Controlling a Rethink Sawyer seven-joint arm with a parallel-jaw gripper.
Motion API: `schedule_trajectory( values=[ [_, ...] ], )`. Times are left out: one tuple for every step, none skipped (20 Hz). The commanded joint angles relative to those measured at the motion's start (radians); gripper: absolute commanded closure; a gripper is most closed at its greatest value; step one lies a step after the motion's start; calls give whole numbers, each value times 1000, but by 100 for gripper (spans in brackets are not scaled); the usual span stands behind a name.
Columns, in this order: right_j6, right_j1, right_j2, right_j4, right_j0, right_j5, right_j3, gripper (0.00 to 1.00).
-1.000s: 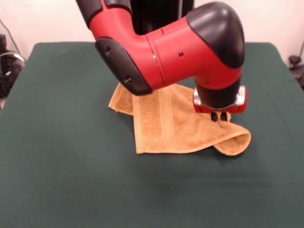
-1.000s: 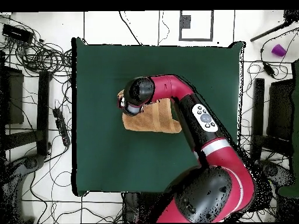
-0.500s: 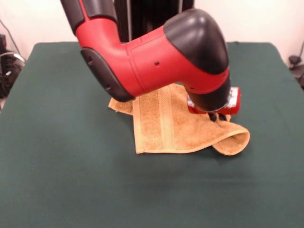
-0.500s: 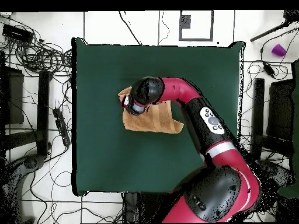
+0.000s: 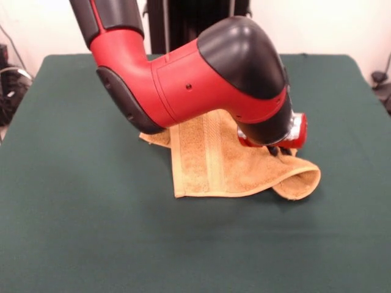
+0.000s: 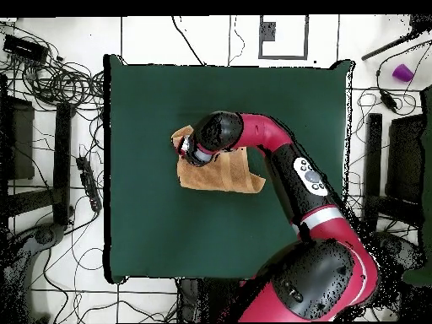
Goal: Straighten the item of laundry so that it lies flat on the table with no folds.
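Note:
The item of laundry (image 5: 208, 165), an orange-tan terry towel with a woven band, lies crumpled near the middle of the table (image 5: 91, 232). Its right corner is doubled over into a raised loop (image 5: 302, 183). My gripper (image 5: 278, 150) comes down at a slant onto that folded part and is shut on the towel's edge, largely hidden under the wrist. In the overhead view the towel (image 6: 224, 173) spreads right of the gripper (image 6: 186, 150), and the red arm covers its upper edge. The green table (image 6: 152, 228) reaches far beyond it on every side.
The bulky red and black arm link (image 5: 201, 79) hangs over the towel's far half. Cables and equipment (image 6: 51, 84) lie on the floor around the table, and a purple cup (image 6: 403, 72) sits off its edge.
The arm has swung across and its elbow has dropped closer over the towel. The gripper stays at the folded corner, whose loop has shifted only slightly.

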Motion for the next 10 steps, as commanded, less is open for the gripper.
schedule_trajectory(
  values=[
    [-197,164,-75,-110,37,-209,68,100],
    [-196,163,-74,-106,36,-205,67,100],
    [-192,160,-76,-107,39,-203,67,100],
    [-189,157,-78,-107,42,-201,67,100],
    [-188,149,-80,-112,47,-195,64,100],
    [-184,142,-82,-115,51,-195,65,100],
    [-179,134,-84,-118,54,-194,66,100],
    [-182,127,-83,-123,53,-200,73,100],
    [-185,120,-82,-128,52,-205,80,100],
    [-183,117,-78,-124,47,-209,86,100]
  ],
)
